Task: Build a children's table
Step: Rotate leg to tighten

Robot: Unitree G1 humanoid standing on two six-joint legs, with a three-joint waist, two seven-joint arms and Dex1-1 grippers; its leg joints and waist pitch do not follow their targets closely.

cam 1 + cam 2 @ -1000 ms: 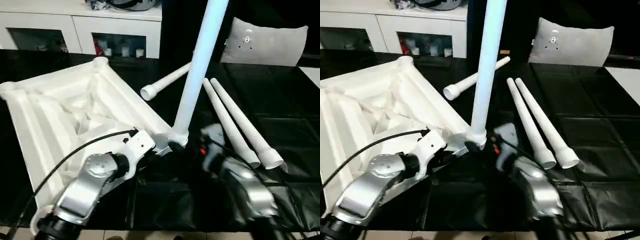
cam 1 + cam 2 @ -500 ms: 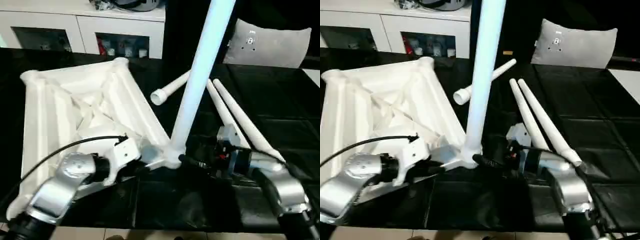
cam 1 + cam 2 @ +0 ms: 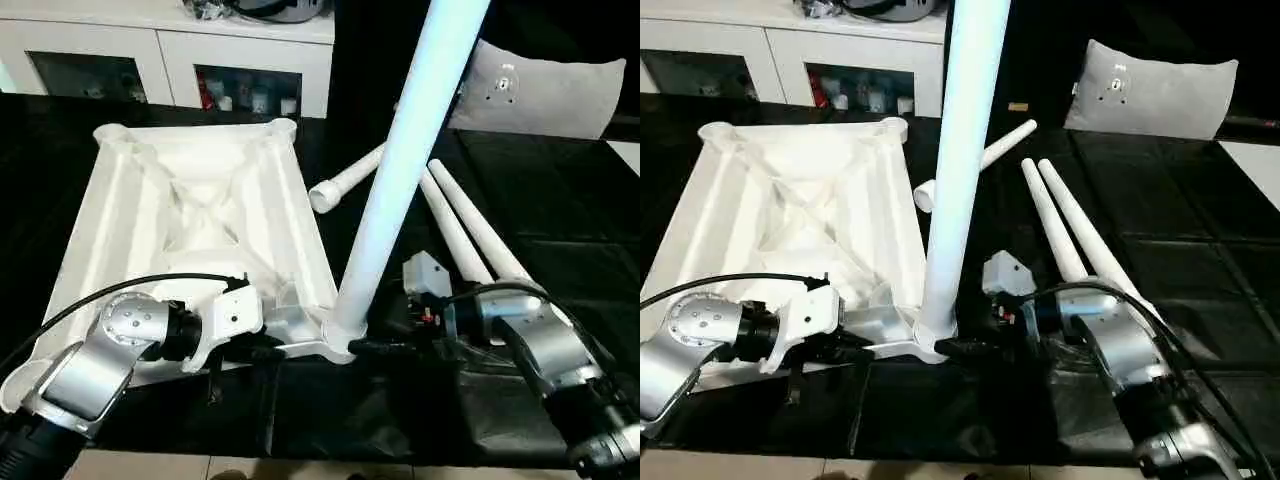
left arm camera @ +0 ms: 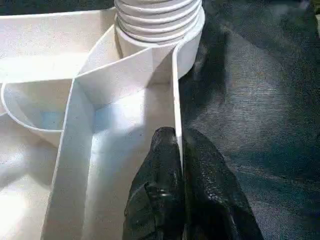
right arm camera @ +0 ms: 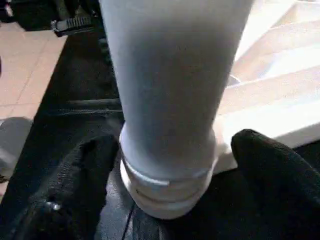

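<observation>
- White plastic table top [image 3: 190, 230] lies upside down on the black-covered counter [image 3: 560, 200], ribbed underside facing up, round sockets at its corners
- One leg [image 3: 400, 170] stands upright in the near corner socket [image 4: 165, 30], rising out of the top of the head views; threaded rings visible where it enters the socket
- Three loose legs: two [image 3: 470, 235] lie side by side on the counter to the right of the standing leg, one [image 3: 345, 180] lies behind it, open end toward the top
- Left pincer [image 4: 180, 165]: fingers pressed together, pinching the thin edge wall of the table top just beside the socket
- Right pincer [image 5: 170, 165]: fingers spread wide, one on either side of the standing leg's base; contact with the leg cannot be told
- Grey cushion [image 3: 540, 90] at the far right of the counter; white cabinet [image 3: 160, 60] with glass doors behind
</observation>
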